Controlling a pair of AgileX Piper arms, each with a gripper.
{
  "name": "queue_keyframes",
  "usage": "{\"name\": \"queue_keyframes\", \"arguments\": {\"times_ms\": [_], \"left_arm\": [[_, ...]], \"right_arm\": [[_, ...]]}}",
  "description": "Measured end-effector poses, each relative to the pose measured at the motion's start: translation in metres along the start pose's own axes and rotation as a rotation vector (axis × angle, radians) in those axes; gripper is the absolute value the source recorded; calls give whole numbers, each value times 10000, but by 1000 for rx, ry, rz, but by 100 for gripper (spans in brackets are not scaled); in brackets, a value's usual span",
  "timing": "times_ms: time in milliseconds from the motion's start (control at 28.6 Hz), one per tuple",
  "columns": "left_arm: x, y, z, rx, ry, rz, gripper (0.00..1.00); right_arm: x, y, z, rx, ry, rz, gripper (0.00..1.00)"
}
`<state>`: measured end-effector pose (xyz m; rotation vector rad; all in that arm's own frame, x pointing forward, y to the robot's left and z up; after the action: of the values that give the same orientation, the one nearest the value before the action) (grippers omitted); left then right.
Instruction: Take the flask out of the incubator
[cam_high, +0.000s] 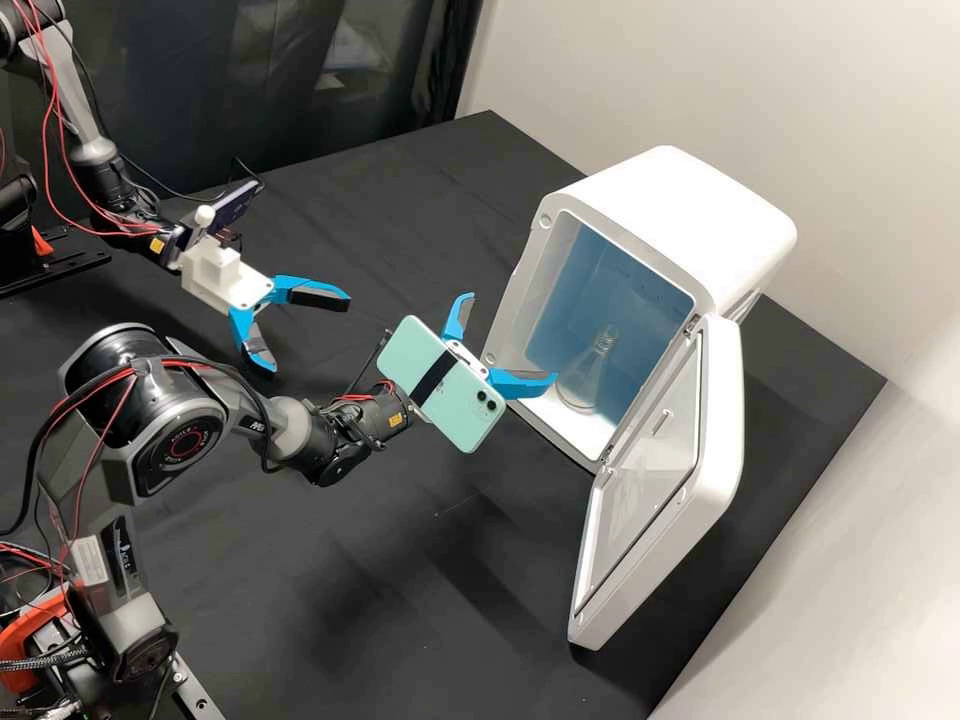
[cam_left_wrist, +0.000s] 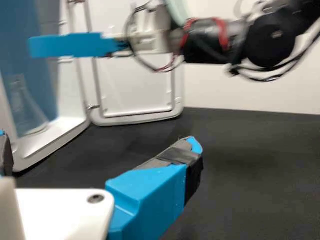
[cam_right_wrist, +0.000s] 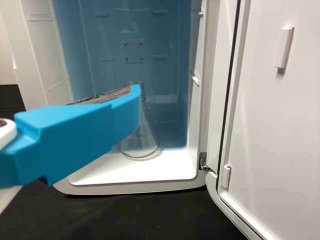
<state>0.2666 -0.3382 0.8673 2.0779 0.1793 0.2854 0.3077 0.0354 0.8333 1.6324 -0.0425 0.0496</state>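
Closest thing up is one blue finger (cam_right_wrist: 75, 135) of my right end effector (cam_high: 508, 340), cutting straight across the wrist view and covering part of the flask (cam_right_wrist: 146, 142) behind it. That end effector is spread wide, gripping nothing, and it sits right at the open mouth of the incubator (cam_high: 680, 210). One tip is over the front lip and the other is up by the side rim. It's not touching the glass.

The flask itself is inside, standing upright on the white floor of the chamber, set back from the front lip with the blue lining behind it. The door (cam_high: 680, 470) is swung wide open and hangs off to the side of the opening. There's a mint-green phone (cam_high: 445, 385) mounted on my right wrist, just behind the fingers.

My left end effector (cam_high: 305, 330) is spread too, hovering above the black worktop (cam_high: 400, 580), well apart from the incubator and farther back than the right arm. From its wrist view I can see the right arm's finger stretched out toward the chamber.
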Motion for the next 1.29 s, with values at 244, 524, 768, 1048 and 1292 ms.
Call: {"name": "queue_keyframes", "arguments": {"times_ms": [244, 524, 768, 1048, 1292], "left_arm": [[-13, 4, -132, -7, 44, 7, 100], [-14, 19, -133, -7, 41, 23, 100], [-14, 19, -133, -7, 41, 23, 100], [-14, 19, -133, -7, 41, 23, 100], [-14, 19, -133, -7, 41, 23, 100]], "right_arm": [[0, 0, 0, 0, 0, 0, 100], [0, 0, 0, 6, 0, 0, 100], [109, -21, 74, 11, -16, 10, 100], [475, -43, 265, 24, -94, 27, 100], [668, -55, 312, 10, -132, 24, 100]]}}
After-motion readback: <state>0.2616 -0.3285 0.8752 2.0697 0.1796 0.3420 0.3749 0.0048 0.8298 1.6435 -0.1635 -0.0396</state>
